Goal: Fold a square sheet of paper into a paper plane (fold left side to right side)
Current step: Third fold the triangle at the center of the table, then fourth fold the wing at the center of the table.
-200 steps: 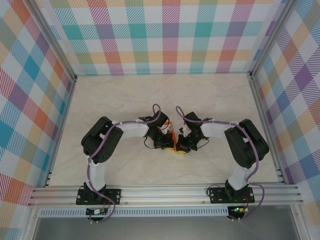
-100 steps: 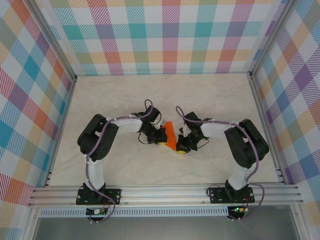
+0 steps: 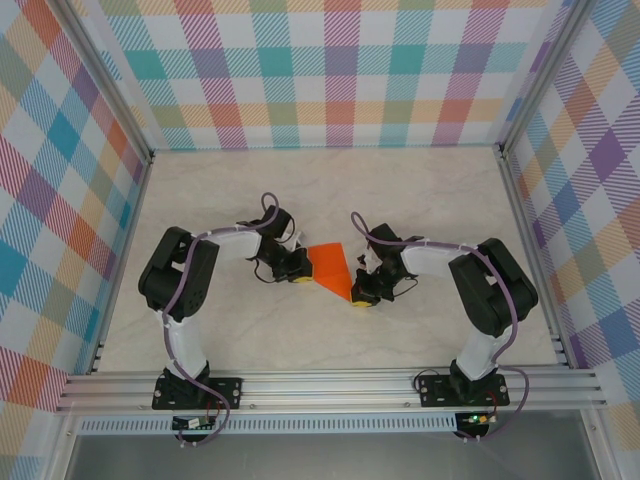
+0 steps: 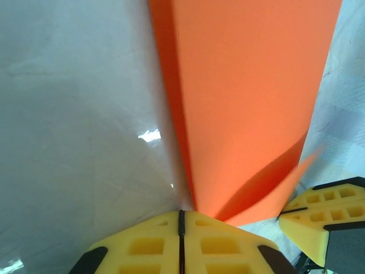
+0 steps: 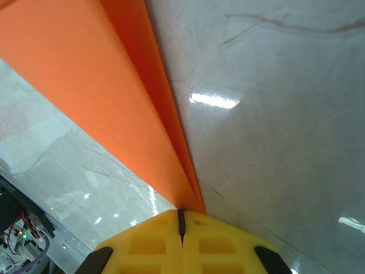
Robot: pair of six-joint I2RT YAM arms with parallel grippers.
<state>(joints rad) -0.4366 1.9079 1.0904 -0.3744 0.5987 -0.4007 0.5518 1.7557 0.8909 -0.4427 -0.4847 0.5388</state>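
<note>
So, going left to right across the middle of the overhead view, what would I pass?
Black-and-white left arm → left arm's yellow fingers → folded bright orange sheet of paper → right arm's yellow fingers → black-and-white right arm.
</note>
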